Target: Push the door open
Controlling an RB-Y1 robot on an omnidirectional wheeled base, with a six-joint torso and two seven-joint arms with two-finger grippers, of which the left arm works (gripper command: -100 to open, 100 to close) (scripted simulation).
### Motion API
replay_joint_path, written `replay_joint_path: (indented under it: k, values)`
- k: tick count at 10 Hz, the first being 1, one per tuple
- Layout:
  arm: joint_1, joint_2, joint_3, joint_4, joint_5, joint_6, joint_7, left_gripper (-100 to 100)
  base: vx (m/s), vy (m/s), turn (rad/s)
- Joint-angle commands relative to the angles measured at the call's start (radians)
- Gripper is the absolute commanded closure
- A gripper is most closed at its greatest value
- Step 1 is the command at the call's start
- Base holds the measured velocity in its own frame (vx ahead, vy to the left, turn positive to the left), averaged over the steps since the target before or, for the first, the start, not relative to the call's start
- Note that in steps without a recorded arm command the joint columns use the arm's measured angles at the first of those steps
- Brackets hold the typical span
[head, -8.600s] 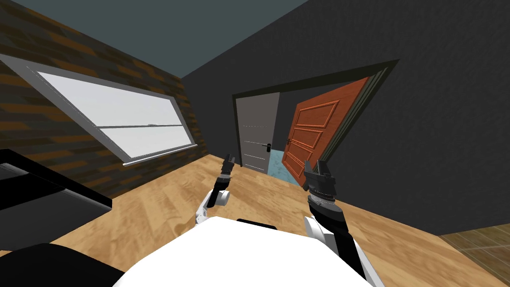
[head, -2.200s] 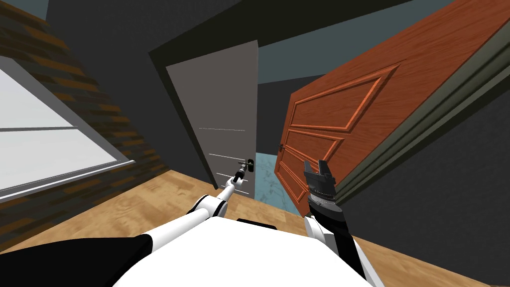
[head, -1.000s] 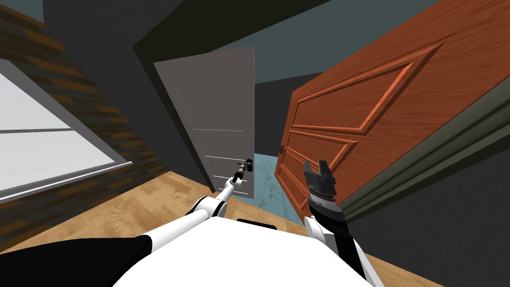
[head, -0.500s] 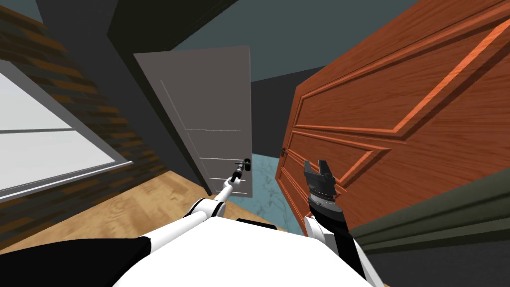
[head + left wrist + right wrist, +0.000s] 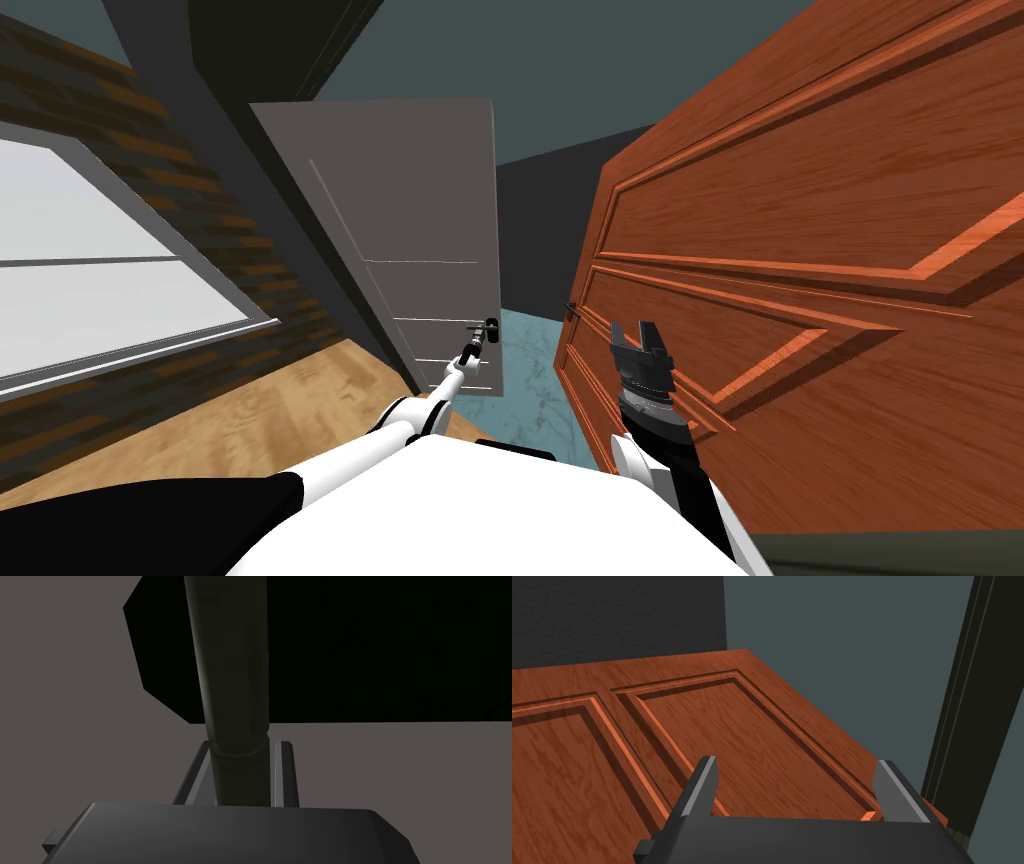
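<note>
The grey door [image 5: 420, 230], flat with thin pale lines across it, stands ajar beside the reddish panelled wood door [image 5: 800, 250]. The left gripper [image 5: 243, 748] is clamped on its dark lever handle [image 5: 232, 676]. The right gripper [image 5: 797, 768], blades apart, hangs near the panelled wood door.

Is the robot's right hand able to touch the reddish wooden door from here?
Probably yes: the open right gripper points at the reddish wooden door close ahead, with nothing between them.

The flat door [image 5: 420, 230] stands between window [image 5: 100, 290], left, and panelled door [image 5: 800, 250], right.
</note>
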Motion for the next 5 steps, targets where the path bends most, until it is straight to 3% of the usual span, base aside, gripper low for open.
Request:
replay_joint_path:
  k: [1,5]
  values:
    - [-0.018,0.012,0.029,0.022,0.009,-0.014,-0.019,100,0.152,-0.098,0.099]
    - [-0.017,0.020,0.074,0.022,0.024,-0.009,-0.045,100,0.135,-0.090,0.074]
